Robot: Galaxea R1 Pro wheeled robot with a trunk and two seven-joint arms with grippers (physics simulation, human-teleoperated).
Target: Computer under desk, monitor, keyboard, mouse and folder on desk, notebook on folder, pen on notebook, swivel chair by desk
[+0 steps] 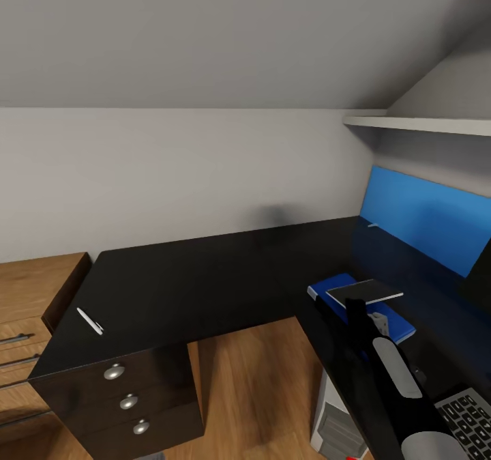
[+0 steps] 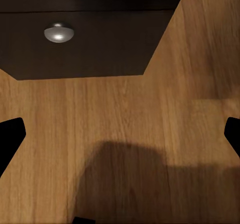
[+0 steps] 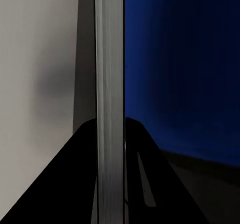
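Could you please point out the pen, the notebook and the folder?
pen (image 1: 89, 321): head view, middle of its white barrel.
notebook (image 1: 363, 291): head view, centre of its dark cover.
folder (image 1: 395, 323): head view, bare blue part beside the arm.

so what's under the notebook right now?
The notebook, gripped in the right pincer, hangs over the blue folder on the black desk. Contact between them is hidden.

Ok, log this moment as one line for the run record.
right hand: shut on notebook, over blue folder on desk | pen: desk's left end | left hand: open above floor
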